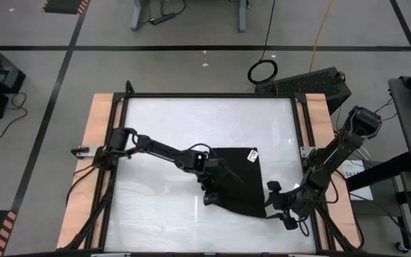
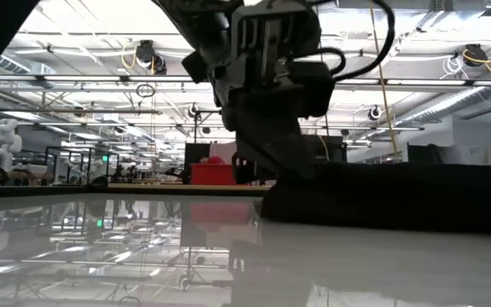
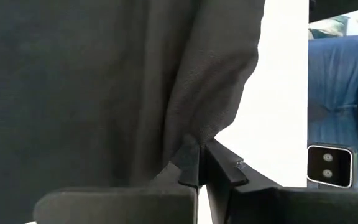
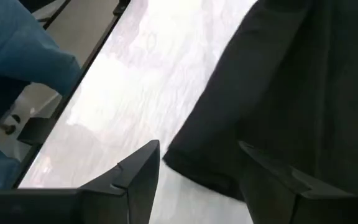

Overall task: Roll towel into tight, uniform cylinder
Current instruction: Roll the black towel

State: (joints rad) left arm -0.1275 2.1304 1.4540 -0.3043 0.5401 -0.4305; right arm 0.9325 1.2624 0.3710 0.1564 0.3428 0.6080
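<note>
We judge the towel (image 1: 237, 178) soft, light and limp; it lies flat on the white table (image 1: 155, 128), right of centre; the left claw (image 1: 212, 191) has pinched its near-left edge; the right claw (image 1: 282, 213) waits open beside the towel's right corner, where we would grip next.

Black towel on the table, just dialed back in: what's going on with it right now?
The plain black cloth towel lies mostly flat on the white tabletop, not rolled yet. The left gripper is shut on a pinch of its fabric at the left edge. The right gripper is open at the towel's near right corner, not gripping it.
</note>
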